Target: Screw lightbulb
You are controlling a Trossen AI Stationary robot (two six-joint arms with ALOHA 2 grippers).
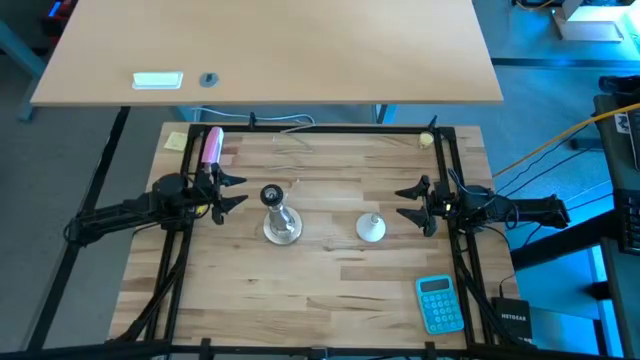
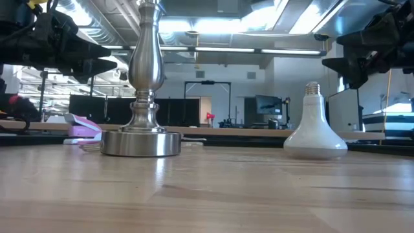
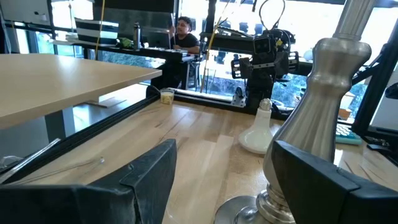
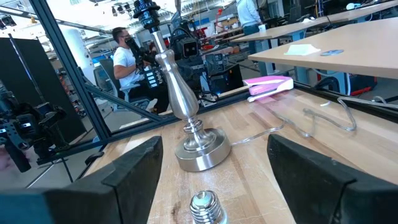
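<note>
Two grippers wait at opposite sides of the surface (image 1: 330,290), both empty, so every risk lies ahead. The left gripper (image 1: 235,191) hovers just beside the stand (image 1: 281,222), its fingers (image 3: 140,186) spread wide and holding nothing; if it is meant to steady the stand, a push against the tall, narrow metal stem rather than a clean clamp could tip or slide it, since only the round base keeps it upright. A pink object (image 1: 212,145) and a loose wire (image 4: 298,127) lie behind that arm, close enough to be snagged on a wide swing. Near the middle stands the bulb (image 1: 371,228), globe down and screw neck up, well apart from the stand. The right gripper (image 1: 410,204) sits just beside it, fingers (image 4: 134,171) also wide and empty, looking over the threaded neck. The frosted globe is smooth and tapered, so a grip placed too high would likely slip off, and too hard a squeeze could crack it. The bulb must also be turned over before its threads can meet the black socket on top of the stand; a poor hold during that flip could drop it. Misaligned threads would jam or topple the stand. A calculator (image 1: 440,303) lies at the near right, clear of the likely path.
</note>
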